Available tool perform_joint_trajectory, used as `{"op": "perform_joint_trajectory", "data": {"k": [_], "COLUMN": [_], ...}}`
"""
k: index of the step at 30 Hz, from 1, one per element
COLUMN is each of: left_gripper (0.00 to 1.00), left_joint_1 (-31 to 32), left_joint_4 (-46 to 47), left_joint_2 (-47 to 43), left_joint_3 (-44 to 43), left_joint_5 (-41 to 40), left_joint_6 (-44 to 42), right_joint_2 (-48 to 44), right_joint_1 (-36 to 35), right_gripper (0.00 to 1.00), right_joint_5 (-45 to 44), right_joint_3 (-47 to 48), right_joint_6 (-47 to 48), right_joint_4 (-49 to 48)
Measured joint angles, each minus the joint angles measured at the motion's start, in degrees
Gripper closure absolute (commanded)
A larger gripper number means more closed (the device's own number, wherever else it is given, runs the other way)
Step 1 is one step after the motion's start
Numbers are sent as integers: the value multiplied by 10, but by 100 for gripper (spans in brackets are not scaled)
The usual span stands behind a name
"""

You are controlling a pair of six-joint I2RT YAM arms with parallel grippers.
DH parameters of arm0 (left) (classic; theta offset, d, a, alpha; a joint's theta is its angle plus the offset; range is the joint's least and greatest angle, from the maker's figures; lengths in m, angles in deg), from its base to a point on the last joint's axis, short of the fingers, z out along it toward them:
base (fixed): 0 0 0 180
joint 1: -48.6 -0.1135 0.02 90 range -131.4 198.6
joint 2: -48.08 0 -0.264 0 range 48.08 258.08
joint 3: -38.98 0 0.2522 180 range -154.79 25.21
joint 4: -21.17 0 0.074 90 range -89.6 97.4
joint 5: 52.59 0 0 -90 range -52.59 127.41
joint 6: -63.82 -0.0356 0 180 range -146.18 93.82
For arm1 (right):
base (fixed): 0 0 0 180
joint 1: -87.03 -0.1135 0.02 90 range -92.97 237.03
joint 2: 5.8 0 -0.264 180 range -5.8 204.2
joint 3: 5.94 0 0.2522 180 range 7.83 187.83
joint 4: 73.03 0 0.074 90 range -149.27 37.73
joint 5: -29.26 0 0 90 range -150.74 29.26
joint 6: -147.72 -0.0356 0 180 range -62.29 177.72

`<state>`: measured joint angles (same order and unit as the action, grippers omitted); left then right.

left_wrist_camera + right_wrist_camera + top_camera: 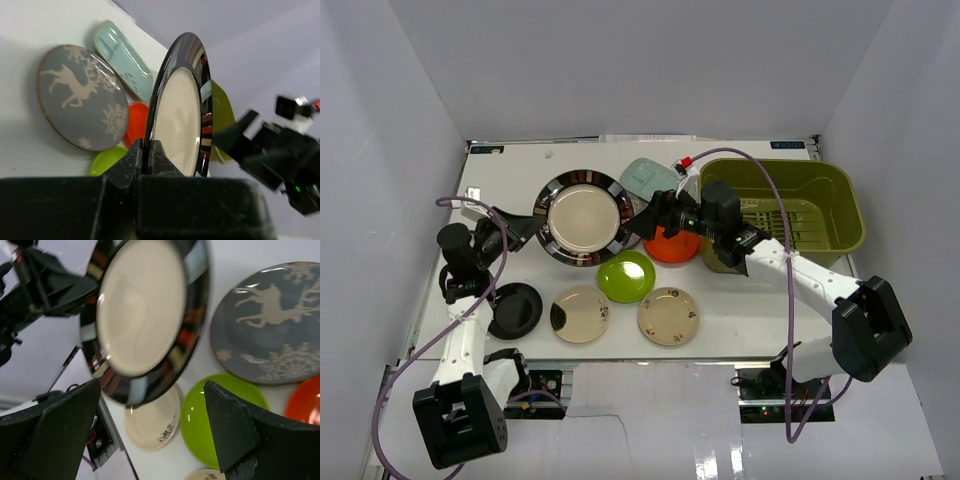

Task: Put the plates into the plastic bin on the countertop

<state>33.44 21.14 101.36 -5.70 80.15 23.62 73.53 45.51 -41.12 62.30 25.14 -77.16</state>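
Observation:
A large black-rimmed plate (585, 218) with a cream centre is held tilted above the countertop (760, 300). My left gripper (523, 229) is shut on its left rim, seen close up as the gripper (146, 150) pinching the plate (182, 125). My right gripper (653, 214) stands open at the plate's right edge; in the right wrist view the plate's rim (145, 305) hangs just above the gap of the gripper (150, 412), untouched. The olive plastic bin (840, 190) sits at the right. The grey deer plate (80, 97) lies under the lifted plate.
On the countertop lie a teal oblong plate (648, 177), an orange plate (672, 246), a lime green plate (626, 276), two cream plates (580, 313) (668, 316) and a black plate (515, 309). A slatted insert (775, 222) lies in the bin. Grey walls enclose the table.

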Motion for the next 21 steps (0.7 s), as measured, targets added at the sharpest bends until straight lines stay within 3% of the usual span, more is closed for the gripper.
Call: {"op": "perform_joint_trajectory", "data": {"k": [4, 6, 9, 10, 11, 12, 13, 17, 21], "left_gripper": [100, 100, 100, 100, 99, 94, 77, 39, 24], "left_joint_1": [25, 38, 55, 59, 63, 64, 64, 68, 71], "left_joint_4": [35, 57, 89, 96, 103, 104, 103, 99, 82], "left_joint_2": [-6, -4, 7, 12, 19, 24, 29, 36, 42], "left_joint_3": [19, 24, 25, 25, 25, 25, 25, 15, -8], "left_joint_5": [47, 66, 98, 107, 116, 118, 119, 126, 101], "left_joint_6": [23, 34, 46, 49, 51, 49, 48, 50, 45], "right_joint_2": [22, 30, 43, 46, 48, 49, 49, 49, 42], "right_joint_1": [49, 56, 56, 56, 56, 55, 55, 69, 106], "right_gripper": [9, 1, 34, 61, 72, 81, 92, 92, 92], "right_joint_5": [8, 16, 45, 54, 77, 83, 94, 100, 116], "right_joint_3": [0, 0, 0, -1, -2, -3, -3, -11, -22], "right_joint_6": [-18, -24, -36, -42, -57, -59, -64, -84, -90], "right_joint_4": [0, -2, -21, -31, -48, -58, -66, -71, -46]}}
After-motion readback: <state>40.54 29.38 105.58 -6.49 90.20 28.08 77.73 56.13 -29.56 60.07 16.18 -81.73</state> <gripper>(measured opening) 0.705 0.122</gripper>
